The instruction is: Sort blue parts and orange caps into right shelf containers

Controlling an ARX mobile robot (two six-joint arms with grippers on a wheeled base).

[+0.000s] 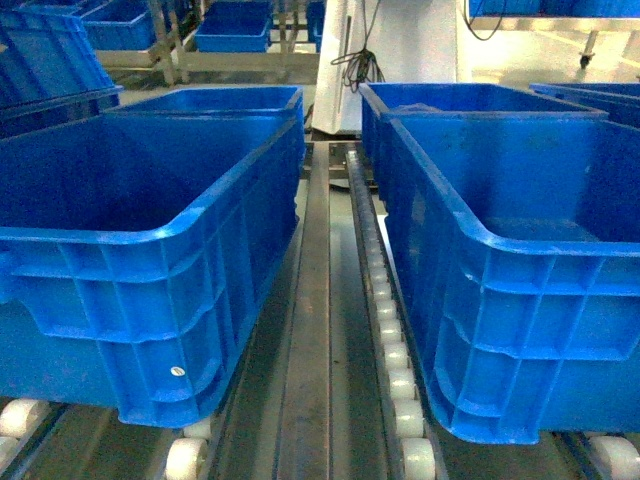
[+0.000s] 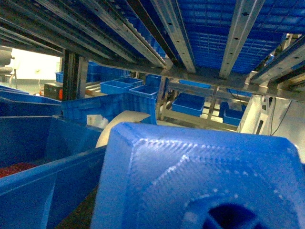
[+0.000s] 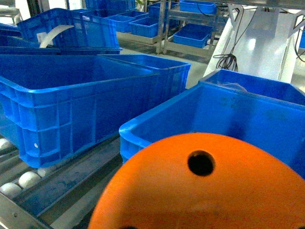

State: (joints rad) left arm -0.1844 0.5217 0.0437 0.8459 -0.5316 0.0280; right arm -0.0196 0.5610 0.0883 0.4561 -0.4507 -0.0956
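On the shelf: two large blue crates stand side by side on the roller tracks, seen from the head camera.
Shelf point(image 1: 318, 330): silver steel rails run away from the camera between the crates, with white rollers point(image 1: 392, 355) in a line just beside the right crate's wall.
Left crate point(image 1: 150, 250): deep, ribbed sides, thick rolled rim; its inside looks bare from the head view.
Right crate point(image 1: 520, 300): same build, set apart from the left one by the steel rails; its floor is mostly hidden by the near wall.
Crates behind: a second blue crate point(image 1: 220, 100) sits behind the left one, and another point(image 1: 470, 105) behind the right one.
Orange cap point(image 3: 205, 186): fills the lower part of the right wrist view, very close to the lens, rounded, with a dark round hole in its face; it hangs over the near corner of a blue crate point(image 3: 190, 114).
Blue part point(image 2: 200, 176): a large textured blue piece fills the lower right of the left wrist view, close to the lens, with a dark opening at its bottom edge.
Left wrist surroundings: a crate point(image 2: 28, 167) at the left holds a patch of reddish small things; steel rails and blue crate bottoms pass overhead.
Jaws: neither arm's jaws show in any view, so their state cannot be told.
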